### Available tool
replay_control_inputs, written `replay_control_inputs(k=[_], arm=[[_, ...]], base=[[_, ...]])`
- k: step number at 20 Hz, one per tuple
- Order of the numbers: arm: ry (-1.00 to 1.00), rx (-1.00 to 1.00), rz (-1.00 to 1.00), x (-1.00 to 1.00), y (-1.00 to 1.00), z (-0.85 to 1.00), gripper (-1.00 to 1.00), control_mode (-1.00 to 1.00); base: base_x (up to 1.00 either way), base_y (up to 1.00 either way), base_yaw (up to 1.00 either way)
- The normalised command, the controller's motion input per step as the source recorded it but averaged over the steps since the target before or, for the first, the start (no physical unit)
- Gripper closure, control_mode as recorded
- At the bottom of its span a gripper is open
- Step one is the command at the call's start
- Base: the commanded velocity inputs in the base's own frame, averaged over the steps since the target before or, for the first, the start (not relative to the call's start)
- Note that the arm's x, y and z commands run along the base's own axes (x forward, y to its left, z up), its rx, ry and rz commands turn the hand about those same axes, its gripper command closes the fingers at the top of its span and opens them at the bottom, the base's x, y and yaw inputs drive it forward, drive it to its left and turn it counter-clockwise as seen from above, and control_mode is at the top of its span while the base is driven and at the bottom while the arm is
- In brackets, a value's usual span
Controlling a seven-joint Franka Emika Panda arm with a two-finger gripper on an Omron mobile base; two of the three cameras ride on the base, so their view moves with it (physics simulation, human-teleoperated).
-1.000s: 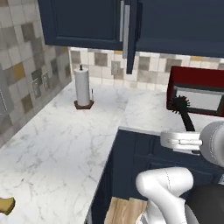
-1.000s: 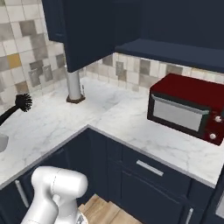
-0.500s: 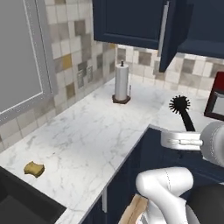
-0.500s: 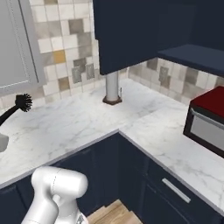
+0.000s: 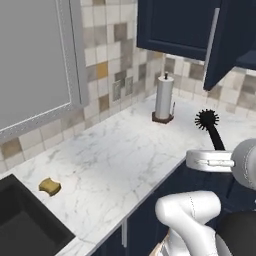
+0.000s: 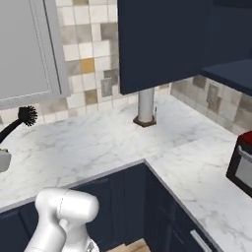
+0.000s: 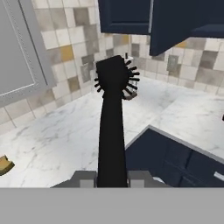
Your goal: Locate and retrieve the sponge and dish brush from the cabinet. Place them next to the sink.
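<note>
My gripper (image 7: pixel 112 177) is shut on the thin handle of the black dish brush (image 7: pixel 112 109), whose bristled head points up and away. In the left base view the dish brush (image 5: pixel 207 120) sticks up from the gripper (image 5: pixel 218 150) above the counter's front edge. In the right base view the brush (image 6: pixel 27 116) rises at the far left. The mustard sponge (image 5: pixel 50 186) lies on the marble just right of the black sink (image 5: pixel 20 222); the sponge (image 7: pixel 4 165) also shows at the hand view's left edge. The navy cabinet (image 5: pixel 175 25) hangs above with one door (image 5: pixel 232 35) swung open.
A paper towel roll (image 5: pixel 163 97) stands on the marble counter (image 5: pixel 115 160) by the tiled wall below the cabinet. A pale grey framed panel (image 5: pixel 35 60) covers the wall above the sink. A dark red microwave (image 6: pixel 242 162) sits on the counter at the right.
The whole scene has slid right in both base views, so the base has turned left. The sink and sponge have come into view. The brush stays held the same way.
</note>
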Motion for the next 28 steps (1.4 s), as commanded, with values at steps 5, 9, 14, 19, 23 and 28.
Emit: replay_control_inputs(k=[5, 9, 14, 19, 23, 28], arm=[[0.00, 0.00, 0.00, 0.00, 0.00, 0.00, 1.00, 1.00], [0.00, 0.00, 0.00, 0.00, 0.00, 0.00, 1.00, 1.00], [0.00, 0.00, 0.00, 0.00, 0.00, 0.00, 1.00, 1.00], [0.00, 0.00, 0.00, 0.00, 0.00, 0.00, 1.00, 1.00], [0.00, 0.00, 0.00, 0.00, 0.00, 0.00, 1.00, 1.00], [0.00, 0.00, 0.00, 0.00, 0.00, 0.00, 1.00, 1.00]], base=[[0.11, 0.36, 0.35], [-0.04, 0.25, 0.50], [-0.12, 0.33, 0.48], [-0.26, 0.47, 0.42], [-0.17, 0.44, 0.42], [0.08, 0.16, 0.24]])
